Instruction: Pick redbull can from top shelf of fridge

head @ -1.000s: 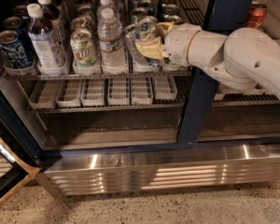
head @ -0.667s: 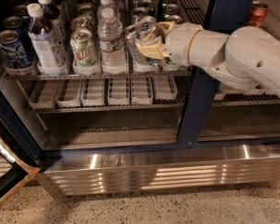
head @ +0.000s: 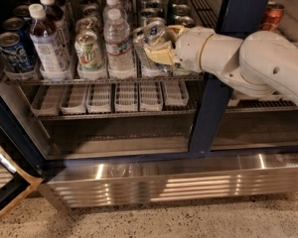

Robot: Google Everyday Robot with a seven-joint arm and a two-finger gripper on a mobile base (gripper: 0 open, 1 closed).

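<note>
The arm (head: 248,58) reaches left, tool (head: 159,41) clamped around the redbull can (head: 154,30).

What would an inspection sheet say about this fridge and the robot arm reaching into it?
Surface: top shelf, a wire rack with clear lane trays, crowded with drinks.
Job's things: redbull can, tilted, at the shelf front; fridge, door open.
Clutter: water bottles, green-patterned can, dark-blue cans; white ribbed trays on the rack below.
Grippers: gripper inside the fridge, closed on the redbull can.
Cables: nothing seen.
Surroundings: speckled floor; red can beyond the door post.
</note>
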